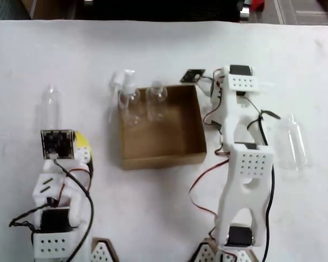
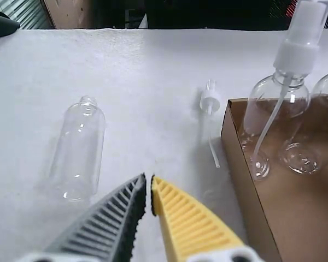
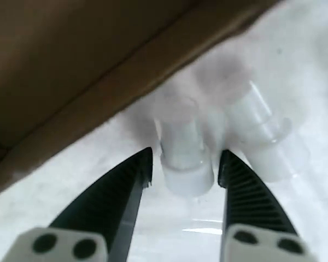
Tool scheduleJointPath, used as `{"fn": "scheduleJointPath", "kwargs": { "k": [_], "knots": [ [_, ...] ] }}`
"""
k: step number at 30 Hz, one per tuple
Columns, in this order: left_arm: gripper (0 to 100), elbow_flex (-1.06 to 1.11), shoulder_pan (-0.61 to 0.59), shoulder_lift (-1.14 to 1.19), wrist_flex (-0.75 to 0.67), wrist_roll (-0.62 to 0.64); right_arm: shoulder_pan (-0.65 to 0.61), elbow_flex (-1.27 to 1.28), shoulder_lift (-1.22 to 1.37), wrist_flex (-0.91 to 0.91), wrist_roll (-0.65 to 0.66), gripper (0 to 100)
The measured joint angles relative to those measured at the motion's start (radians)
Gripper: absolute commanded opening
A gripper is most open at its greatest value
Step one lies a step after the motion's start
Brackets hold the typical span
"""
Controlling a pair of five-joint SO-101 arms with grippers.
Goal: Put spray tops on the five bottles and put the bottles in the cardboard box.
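The left gripper (image 2: pixel 148 184) is seen with its grey and yellow jaws drawn almost together, only a thin slit left at the tips, and nothing is held between them. Just beyond the grey jaw's tip a bare bottle (image 2: pixel 79 148) is laid on its side on the white table (image 2: pixel 153 65), its open neck turned away from the jaws. Farther ahead, on the yellow jaw's side, a loose spray top (image 2: pixel 209 102) is laid on the table with its tube trailing back towards the jaws, just beside the wall of the cardboard box (image 2: pixel 236 159). Inside the box two bottles are stood upright next to each other: a capped bottle (image 2: pixel 276 103), fitted with a spray top, and a neighbouring bottle (image 2: pixel 317 123) past it. The right gripper (image 3: pixel 185 155) is held wide open, its black jaws set on either side of a white cap (image 3: pixel 185 170); narrow gaps seem to be left on both sides. A second cap (image 3: pixel 265 139) is placed just outside one jaw, and the box's wall is seen just ahead of the tips. From above, a far bottle (image 1: pixel 294 141) is found lying well apart from the right arm's jaws, on the side away from the box.
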Motion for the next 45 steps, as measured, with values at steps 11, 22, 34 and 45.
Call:
{"fn": "scheduleJointPath", "kwargs": {
  "k": [11, 22, 34, 45],
  "knots": [
    [2, 0.000, 0.000, 0.000, 0.000, 0.000, 0.005, -0.011, 0.002, -0.012, 0.009, 4.4],
    [2, 0.000, 0.000, 0.000, 0.000, 0.000, 0.002, -0.031, -0.074, 0.031, -0.037, 1.8],
    [2, 0.000, 0.000, 0.000, 0.000, 0.000, 0.002, -0.054, -0.365, 0.074, -0.135, 1.7],
    [2, 0.000, 0.000, 0.000, 0.000, 0.000, 0.003, -0.054, -0.526, -0.071, -0.503, 1.7]
  ]
}}
